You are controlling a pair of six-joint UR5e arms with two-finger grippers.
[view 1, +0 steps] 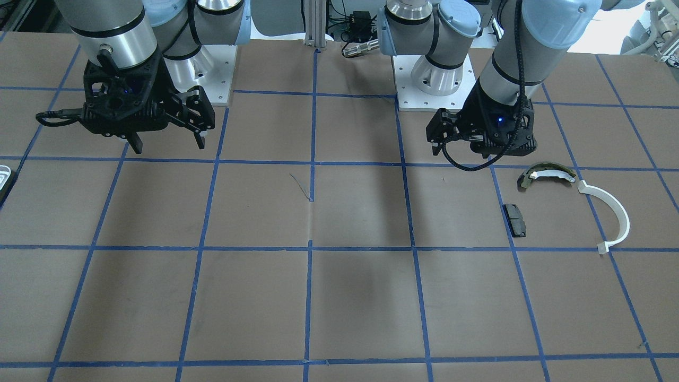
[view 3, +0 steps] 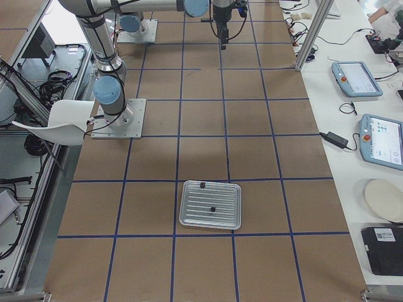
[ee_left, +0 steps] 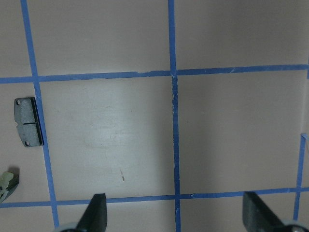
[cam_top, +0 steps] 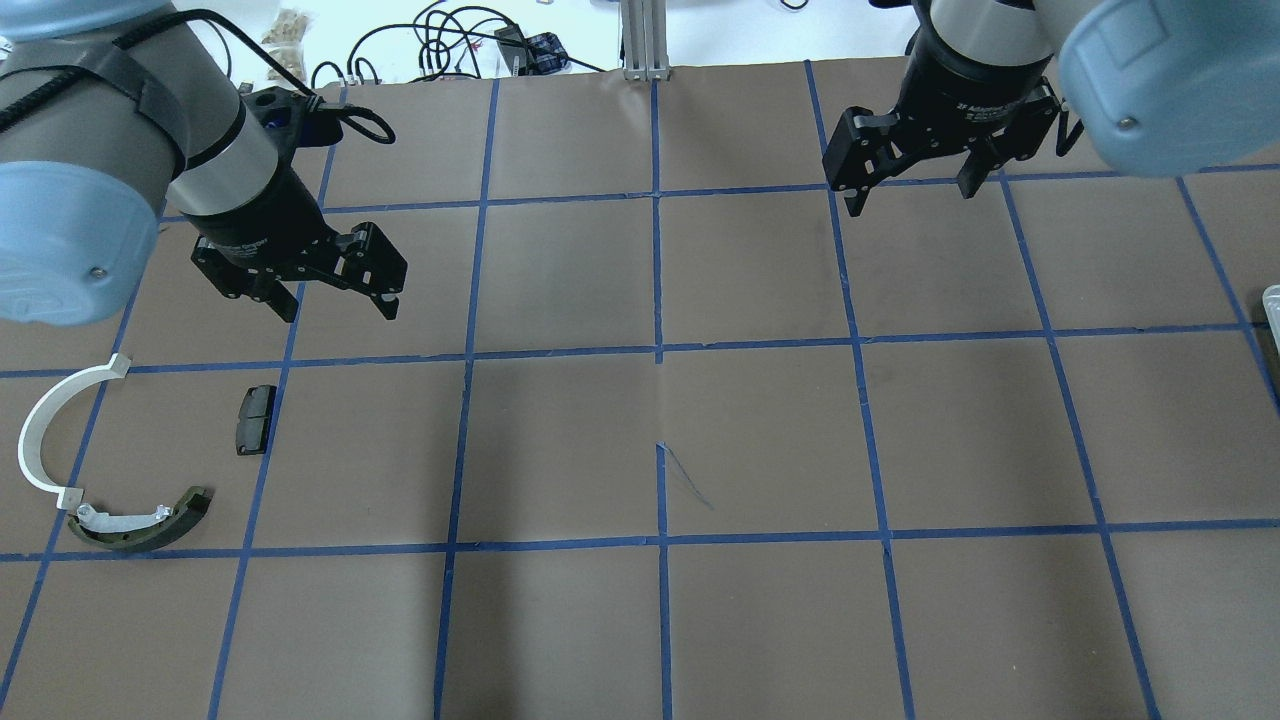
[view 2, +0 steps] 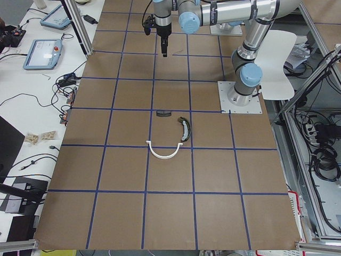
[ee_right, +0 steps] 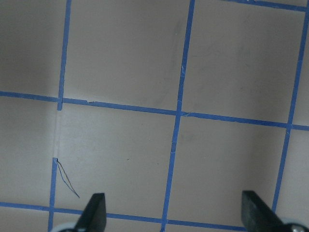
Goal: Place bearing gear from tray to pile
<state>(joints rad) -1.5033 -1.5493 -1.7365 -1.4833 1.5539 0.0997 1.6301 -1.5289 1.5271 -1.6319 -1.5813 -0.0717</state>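
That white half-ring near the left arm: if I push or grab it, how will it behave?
The white half-ring lies flat and looks thin, so it is probably light and would slide or pivot on the table rather than roll. It shows an even open arc, so it is likely fairly stiff, though pinching across its ends might flex it.

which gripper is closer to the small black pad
Left. The left gripper hangs close by the black pad; the right gripper is far off across the table.
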